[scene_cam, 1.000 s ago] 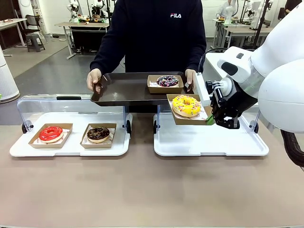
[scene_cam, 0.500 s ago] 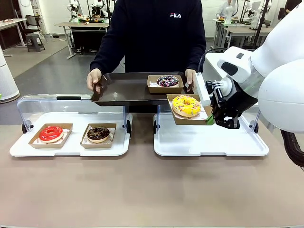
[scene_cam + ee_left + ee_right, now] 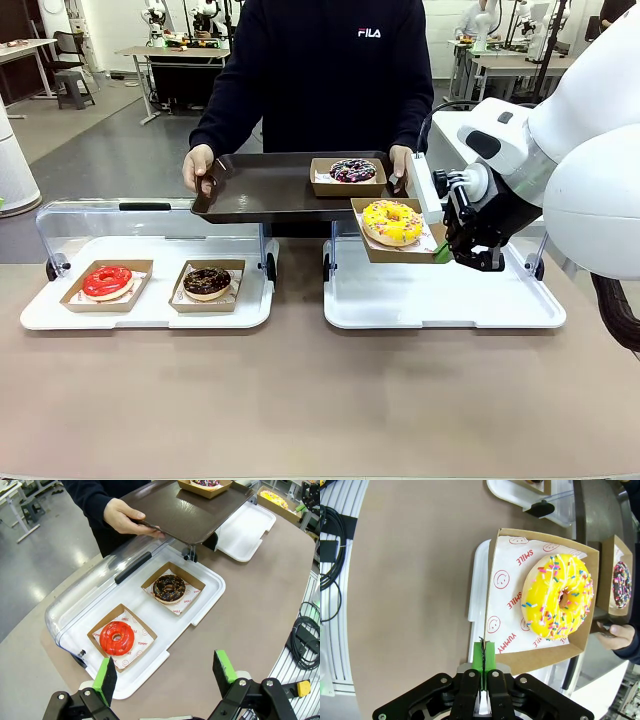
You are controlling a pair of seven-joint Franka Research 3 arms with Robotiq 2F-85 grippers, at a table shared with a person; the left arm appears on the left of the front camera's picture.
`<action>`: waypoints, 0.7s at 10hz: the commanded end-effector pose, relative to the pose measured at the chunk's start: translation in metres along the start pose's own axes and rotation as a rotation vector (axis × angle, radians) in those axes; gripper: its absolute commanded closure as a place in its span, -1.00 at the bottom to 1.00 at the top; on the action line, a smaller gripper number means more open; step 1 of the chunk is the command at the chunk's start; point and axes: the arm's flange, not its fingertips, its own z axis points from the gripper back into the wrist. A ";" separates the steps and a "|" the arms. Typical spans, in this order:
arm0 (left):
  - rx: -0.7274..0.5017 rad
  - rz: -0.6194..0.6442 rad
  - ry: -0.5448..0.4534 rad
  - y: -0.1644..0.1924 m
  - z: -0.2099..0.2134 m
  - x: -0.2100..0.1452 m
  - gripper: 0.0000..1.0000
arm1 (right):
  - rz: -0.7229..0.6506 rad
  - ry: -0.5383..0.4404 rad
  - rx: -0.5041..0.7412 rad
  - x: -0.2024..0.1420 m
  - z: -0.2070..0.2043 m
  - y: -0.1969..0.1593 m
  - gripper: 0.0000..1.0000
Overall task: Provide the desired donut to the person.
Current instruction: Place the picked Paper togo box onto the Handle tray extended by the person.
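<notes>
A yellow sprinkled donut (image 3: pixel 391 221) (image 3: pixel 559 596) lies in a brown cardboard tray (image 3: pixel 372 247) (image 3: pixel 540 540). My right gripper (image 3: pixel 443 251) (image 3: pixel 485 658) is shut on that tray's edge and holds it above the right white tray (image 3: pixel 440 300), just under the near rim of the dark serving tray (image 3: pixel 260 188). The person (image 3: pixel 325 70) holds the serving tray with both hands. A purple-glazed donut (image 3: pixel 352 170) in its cardboard tray rests on it. My left gripper (image 3: pixel 167 672) hangs open short of the left display tray.
The left white tray (image 3: pixel 150 310) with its clear lid folded back carries a red donut (image 3: pixel 107 281) (image 3: pixel 117 637) and a chocolate donut (image 3: pixel 207 281) (image 3: pixel 169 588), each in a cardboard tray. The brown tabletop (image 3: pixel 300 400) in front is bare. Cables (image 3: pixel 305 635) lie at the table's edge.
</notes>
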 end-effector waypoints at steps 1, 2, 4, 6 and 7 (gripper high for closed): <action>-0.007 -0.004 -0.006 0.001 0.000 -0.001 -1.00 | -0.005 0.010 -0.004 0.002 -0.003 0.000 1.00; -0.007 -0.004 -0.006 0.001 0.000 -0.001 -1.00 | -0.005 0.010 -0.004 0.002 -0.003 0.000 1.00; -0.007 -0.004 -0.006 0.001 0.000 -0.001 -1.00 | -0.005 0.010 -0.004 0.002 -0.003 0.000 1.00; -0.007 -0.004 -0.006 0.001 0.000 -0.001 -1.00 | -0.005 0.010 -0.004 0.002 -0.003 0.000 1.00; -0.007 -0.004 -0.006 0.001 0.000 -0.001 -1.00 | -0.005 0.010 -0.004 0.002 -0.003 0.000 1.00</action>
